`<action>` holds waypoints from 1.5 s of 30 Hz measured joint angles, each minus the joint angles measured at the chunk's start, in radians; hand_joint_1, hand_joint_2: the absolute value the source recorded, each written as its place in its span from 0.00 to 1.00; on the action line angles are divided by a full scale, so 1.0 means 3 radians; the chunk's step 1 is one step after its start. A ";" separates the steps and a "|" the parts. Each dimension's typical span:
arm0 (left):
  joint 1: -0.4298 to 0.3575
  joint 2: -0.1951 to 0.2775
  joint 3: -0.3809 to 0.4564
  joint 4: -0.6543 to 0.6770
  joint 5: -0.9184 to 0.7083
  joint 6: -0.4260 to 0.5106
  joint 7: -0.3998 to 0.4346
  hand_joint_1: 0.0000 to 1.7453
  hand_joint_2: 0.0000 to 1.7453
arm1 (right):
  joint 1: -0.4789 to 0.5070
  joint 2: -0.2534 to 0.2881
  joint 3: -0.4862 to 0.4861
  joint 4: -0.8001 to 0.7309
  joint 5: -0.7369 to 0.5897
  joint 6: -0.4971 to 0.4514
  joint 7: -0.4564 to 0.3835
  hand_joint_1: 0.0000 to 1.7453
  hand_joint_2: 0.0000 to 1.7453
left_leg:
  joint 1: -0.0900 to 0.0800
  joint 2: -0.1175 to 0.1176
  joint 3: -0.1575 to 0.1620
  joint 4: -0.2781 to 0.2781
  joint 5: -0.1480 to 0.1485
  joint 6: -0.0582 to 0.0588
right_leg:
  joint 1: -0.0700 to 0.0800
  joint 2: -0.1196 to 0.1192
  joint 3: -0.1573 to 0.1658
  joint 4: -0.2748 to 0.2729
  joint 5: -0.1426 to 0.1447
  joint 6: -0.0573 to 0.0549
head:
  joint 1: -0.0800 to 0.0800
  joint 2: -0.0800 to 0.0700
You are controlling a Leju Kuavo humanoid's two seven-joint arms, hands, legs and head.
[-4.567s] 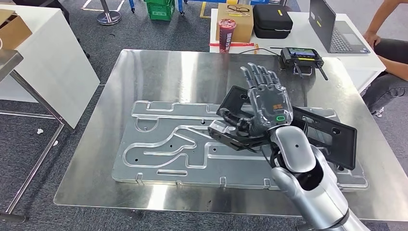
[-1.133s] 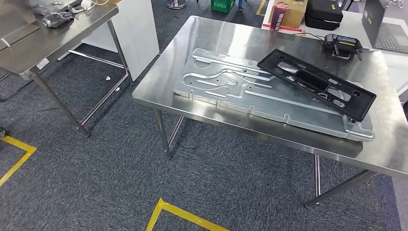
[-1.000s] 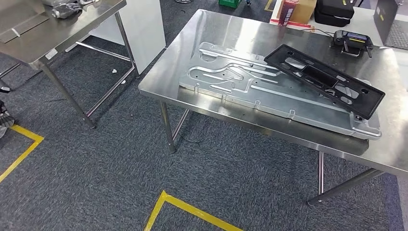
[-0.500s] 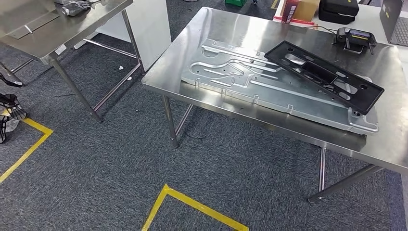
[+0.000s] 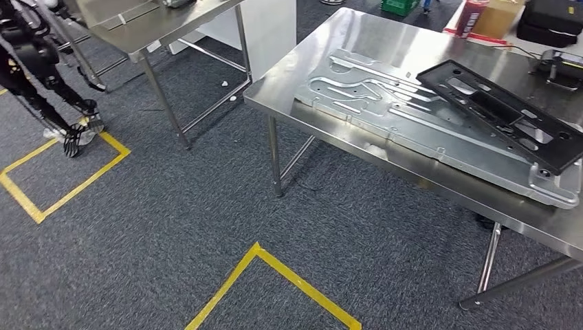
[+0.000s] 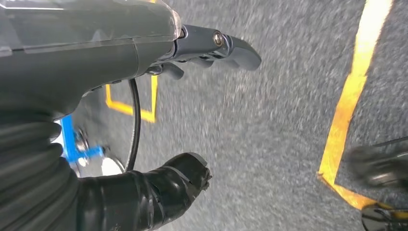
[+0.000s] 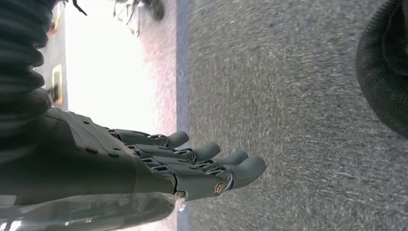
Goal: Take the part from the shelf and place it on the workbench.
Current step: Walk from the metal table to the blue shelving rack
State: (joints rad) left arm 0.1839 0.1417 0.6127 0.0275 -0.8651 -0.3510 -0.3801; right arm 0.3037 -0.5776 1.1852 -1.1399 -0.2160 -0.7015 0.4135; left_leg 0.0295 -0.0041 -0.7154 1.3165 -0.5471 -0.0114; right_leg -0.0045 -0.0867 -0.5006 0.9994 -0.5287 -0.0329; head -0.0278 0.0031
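Black part (image 5: 510,114) lay flat on the grey plate (image 5: 385,96) on the steel surface (image 5: 302,75), long axis diagonal; left robot hand (image 6: 159,115) and right robot hand (image 7: 159,163) hung over carpet, fingers apart, holding nothing; nearer hand unclear.

Open carpet (image 5: 206,227) lies before the workbench (image 5: 385,148); a second steel table (image 5: 161,20) stands well apart beyond it.

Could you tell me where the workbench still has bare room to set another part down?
The workbench is bare along its left end and in the far strip behind the grey aluminium plate. The near edge has only a narrow margin. The right side is crowded: the black part lies slanted across the plate.
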 joint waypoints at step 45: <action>0.0222 -0.0025 -0.0595 0.0000 0.0860 0.0101 -0.0184 0.00 0.00 | 0.1116 -0.0158 -0.4857 0.0141 0.2754 0.2500 -0.1313 0.00 1.00 | -0.0153 -0.0035 0.0682 -0.1197 0.0240 0.0245 | -0.0095 0.0276 -0.0482 0.0926 -0.0403 0.0187 | -0.0004 0.0000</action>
State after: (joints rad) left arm 0.2504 0.1344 0.4341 0.0275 -0.6070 -0.3206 -0.4354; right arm 0.6384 -0.6249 -0.2720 -1.0977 0.6103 0.0486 0.0198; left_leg -0.0163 -0.0146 -0.5108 0.9575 -0.4751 0.0620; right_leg -0.0331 -0.0040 -0.6453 1.2773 -0.6497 0.0234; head -0.0288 0.0031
